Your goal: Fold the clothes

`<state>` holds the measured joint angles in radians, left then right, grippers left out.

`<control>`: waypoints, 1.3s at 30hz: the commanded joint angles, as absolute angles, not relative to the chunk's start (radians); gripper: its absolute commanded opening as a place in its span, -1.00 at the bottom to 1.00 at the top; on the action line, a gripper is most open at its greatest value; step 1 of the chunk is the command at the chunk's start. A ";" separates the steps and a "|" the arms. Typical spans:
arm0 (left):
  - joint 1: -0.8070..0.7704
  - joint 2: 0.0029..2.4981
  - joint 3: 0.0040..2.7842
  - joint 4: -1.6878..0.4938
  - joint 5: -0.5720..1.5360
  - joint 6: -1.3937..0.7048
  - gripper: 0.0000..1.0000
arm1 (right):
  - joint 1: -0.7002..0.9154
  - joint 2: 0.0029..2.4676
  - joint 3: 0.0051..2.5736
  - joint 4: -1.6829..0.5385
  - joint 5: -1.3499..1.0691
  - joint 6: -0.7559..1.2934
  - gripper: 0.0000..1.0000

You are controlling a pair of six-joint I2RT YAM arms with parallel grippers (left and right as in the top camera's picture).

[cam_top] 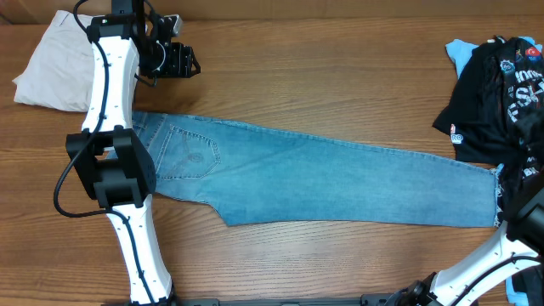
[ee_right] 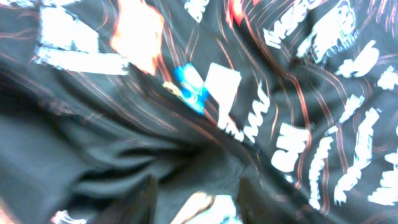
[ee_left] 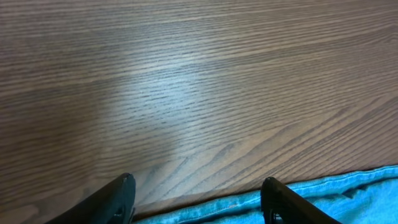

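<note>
The table (ee_left: pixel 186 93) under me is brown wood, fine-grained and smooth, with a dull sheen where light falls. The jeans (cam_top: pixel 340 178) are light-blue denim, matt, with stitched seams. The beige trousers (cam_top: pixel 51 59) are soft matt cloth. The black tee (ee_right: pixel 93 162) is thin creased cloth with flat white and red print. On my left gripper (ee_left: pixel 198 186) the fingers (ee_left: pixel 121 199) look dark and smooth.

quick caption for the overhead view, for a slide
Long light-blue denim jeans lie flat across a wooden table, beige trousers far left, black printed tee far right.

White arm links (cam_top: pixel 110 68), black joints (cam_top: pixel 119 170), black cable (cam_top: pixel 58 191), dark fingers (ee_left: pixel 115 202).
</note>
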<state>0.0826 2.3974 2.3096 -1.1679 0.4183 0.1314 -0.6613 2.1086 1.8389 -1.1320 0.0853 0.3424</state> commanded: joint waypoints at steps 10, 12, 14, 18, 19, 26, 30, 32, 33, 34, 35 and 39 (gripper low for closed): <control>0.093 2.215 2.335 -1.396 0.059 0.011 0.57 | -0.651 2.109 2.241 -1.338 -0.366 0.418 0.83; 0.102 2.216 2.334 -1.461 0.015 -0.006 0.76 | -0.639 2.109 2.239 -1.353 -0.423 0.405 0.85; 0.123 2.225 2.334 -1.524 -0.001 -0.004 0.84 | -0.620 2.109 2.239 -1.367 -0.439 0.385 0.86; 0.192 2.246 2.332 -1.589 0.001 0.039 0.85 | -0.561 2.109 2.239 -1.382 -0.439 0.346 0.89; 0.213 2.251 2.332 -1.598 0.006 0.057 0.85 | -0.541 2.109 2.239 -1.382 -0.438 0.335 0.89; 0.336 2.328 2.331 -1.679 0.179 0.263 0.79 | -0.424 2.109 2.239 -1.365 -0.385 0.328 1.00; 0.355 2.386 2.323 -1.690 0.176 0.321 0.69 | -0.378 2.109 2.239 -1.359 -0.335 0.328 1.00; 0.355 2.416 2.323 -1.690 0.175 0.342 0.69 | -0.361 2.109 2.239 -1.358 -0.329 0.328 1.00; 0.353 2.428 2.323 -1.690 0.174 0.345 0.69 | -0.356 2.109 2.239 -1.356 -0.329 0.328 1.00; 0.353 2.439 2.323 -1.689 0.172 0.345 0.70 | -0.353 2.109 2.239 -1.356 -0.329 0.328 1.00; 0.352 2.452 2.323 -1.686 0.168 0.345 0.70 | -0.353 2.109 2.239 -1.356 -0.329 0.328 0.99; 0.353 2.501 2.323 -1.661 0.136 0.345 0.69 | -0.353 2.109 2.239 -1.357 -0.329 0.328 1.00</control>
<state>0.3599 2.4660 2.3230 -1.6711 0.1444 0.3077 -0.3519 2.1098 2.2227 -1.3617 -0.3470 0.3389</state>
